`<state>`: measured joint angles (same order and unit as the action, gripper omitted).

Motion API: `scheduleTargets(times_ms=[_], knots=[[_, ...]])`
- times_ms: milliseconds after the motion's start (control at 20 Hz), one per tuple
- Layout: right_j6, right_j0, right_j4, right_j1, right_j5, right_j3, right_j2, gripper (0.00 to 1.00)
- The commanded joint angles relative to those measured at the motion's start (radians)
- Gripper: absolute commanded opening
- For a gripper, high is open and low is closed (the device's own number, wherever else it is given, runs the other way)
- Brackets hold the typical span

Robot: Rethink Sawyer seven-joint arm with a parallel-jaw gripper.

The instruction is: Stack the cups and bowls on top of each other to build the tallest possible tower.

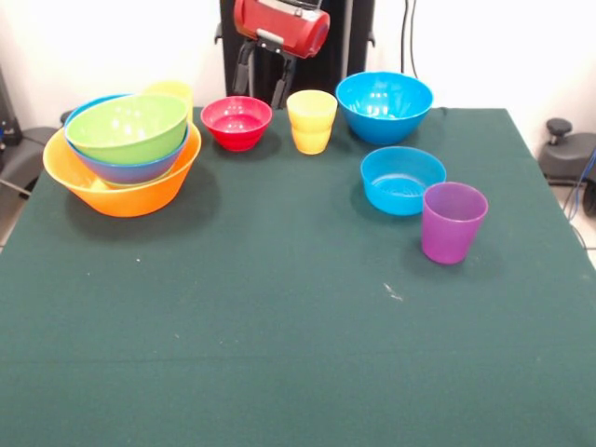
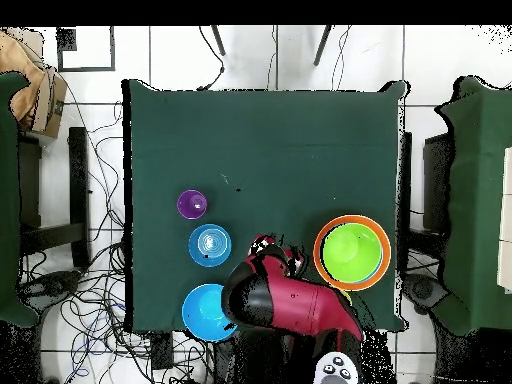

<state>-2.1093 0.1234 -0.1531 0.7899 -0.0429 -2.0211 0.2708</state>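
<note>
Gripper sits at the far edge of the table, behind and between the red bowl and the yellow cup, clear of both. You can see two dark fingers hanging under the red arm, spread apart with nothing between them, so it's released.

Tower is on the left in the front view: orange-yellow bowl as base, a blue bowl nested in it, lime green bowl on top. The stack looks tilted, not seated flat. A second yellow cup pokes out just behind it; you can't tell whether they touch.

Loose pieces: large blue bowl near the far edge, right of the yellow cup. Shallow blue bowl in front of it. Purple cup upright, just beside the shallow bowl's rim on the near right.

Overhead, the arm covers the red bowl and yellow cup. Green cloth covers the table.
</note>
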Motion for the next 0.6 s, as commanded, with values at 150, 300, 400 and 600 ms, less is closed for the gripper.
scheduleTargets(times_ms=[150, 300, 400, 600], knots=[[-0.138, -0.047, -0.033, -0.062, 0.094, -0.080, 0.022, 1.00], [-0.123, -0.045, -0.051, -0.042, 0.103, -0.110, 0.034, 1.00], [-0.105, -0.054, -0.071, -0.035, 0.116, -0.125, 0.056, 1.00], [-0.095, -0.039, -0.096, 0.003, 0.132, -0.168, 0.080, 1.00]])
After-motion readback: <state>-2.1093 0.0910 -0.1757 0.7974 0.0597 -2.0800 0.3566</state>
